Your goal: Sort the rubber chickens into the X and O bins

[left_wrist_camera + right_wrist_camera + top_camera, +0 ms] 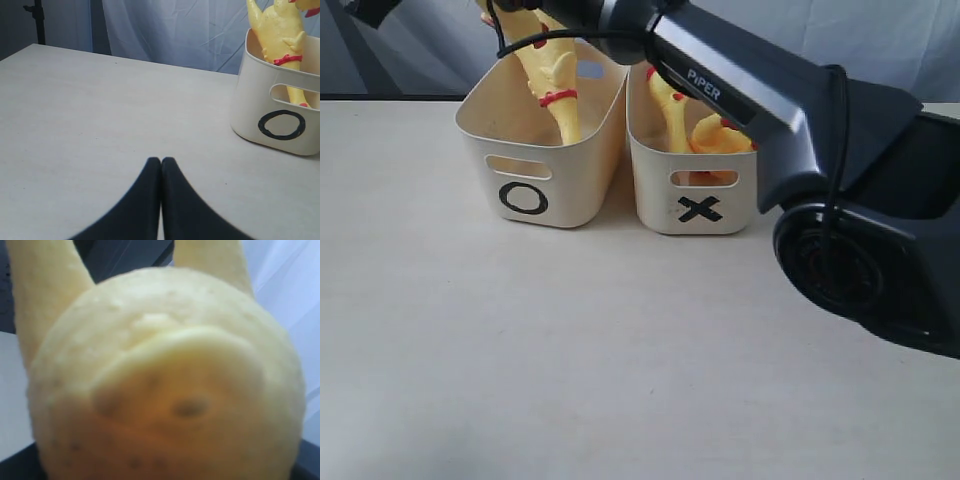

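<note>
1. The bench (570,350) is pale cream, flat and smooth, with only a few faint little marks on it
2. Behind the bench hangs a light bluish-white cloth (175,30) with soft folds. In the left wrist view I see a dark stand (37,22) in the far corner of the room
3. The O bin (535,165) and the X bin (660,160) stand side by side near the back of the bench. In the exterior view the O bin is on the left. Their walls are just beside each other, and I cannot tell if they touch
4. A big rubber chicken (555,75) hangs neck-down over the O bin. Its neck is inside the bin, and its fat body and red neck band are above the rim
5. The X bin holds more yellow chicken toys (718,135). One neck sticks up by the wall next to the O bin. I cannot count them
6. The dark grey right arm (770,100) reaches across above both bins
7. The right wrist view is full of blurry yellow chicken, very close, so I cannot tell how the right jaws stand
8. The left jaws are pressed together with nothing between them, well above bare bench, away from the O bin
</note>
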You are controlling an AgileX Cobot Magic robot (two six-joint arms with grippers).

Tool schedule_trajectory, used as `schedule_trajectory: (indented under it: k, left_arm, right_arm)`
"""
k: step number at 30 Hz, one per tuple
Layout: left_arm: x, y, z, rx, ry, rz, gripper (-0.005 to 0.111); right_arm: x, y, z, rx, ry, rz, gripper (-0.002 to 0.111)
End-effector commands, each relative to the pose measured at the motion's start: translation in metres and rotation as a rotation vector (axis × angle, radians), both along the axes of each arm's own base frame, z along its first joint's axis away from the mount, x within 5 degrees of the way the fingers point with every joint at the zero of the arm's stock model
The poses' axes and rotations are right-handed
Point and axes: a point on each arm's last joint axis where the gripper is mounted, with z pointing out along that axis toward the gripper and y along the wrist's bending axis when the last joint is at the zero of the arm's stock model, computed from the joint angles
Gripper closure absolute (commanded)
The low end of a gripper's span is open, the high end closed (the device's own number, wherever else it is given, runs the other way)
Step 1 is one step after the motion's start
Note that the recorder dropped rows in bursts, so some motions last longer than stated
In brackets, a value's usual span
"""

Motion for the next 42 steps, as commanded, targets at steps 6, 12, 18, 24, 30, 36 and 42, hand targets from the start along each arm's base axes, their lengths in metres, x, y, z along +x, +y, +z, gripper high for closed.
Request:
schedule_trajectory:
  k: [6, 12, 18, 24, 30, 36, 42]
  left_arm:
    - [0.000, -0.001, 0.001, -0.004, -0.007, -0.009, 0.107]
    - [0.000, -0.001, 0.001, -0.004, -0.007, -0.009, 0.107]
    - [0.000, -0.001, 0.001, -0.004, -0.007, -0.009, 0.107]
    - [0.000, -0.001, 0.001, -0.004, -0.007, -0.009, 0.107]
    - [0.000, -0.001, 0.001, -0.004, -0.007, -0.009, 0.107]
    - [0.000, -0.001, 0.001, -0.004, -0.007, -0.009, 0.107]
    - [0.000, -0.001, 0.001, -0.003, -0.007, -0.009, 0.107]
  right_arm:
    - [-0.004, -0.005, 0.023, 0.087, -0.059, -0.010, 0.109]
    - [-0.004, -0.005, 0.024, 0.090, -0.078, -0.014, 0.109]
    - [-0.010, 0.000, 0.029, 0.093, -0.128, -0.006, 0.109]
    - [-0.036, 0.029, 0.013, 0.002, -0.186, 0.055, 0.109]
    - [-0.002, 0.020, -0.033, -0.063, -0.049, -0.008, 0.109]
    - [0.036, -0.015, -0.036, 0.205, 0.289, -0.137, 0.109]
    - [0.044, -0.028, -0.058, 0.055, 0.425, -0.211, 0.109]
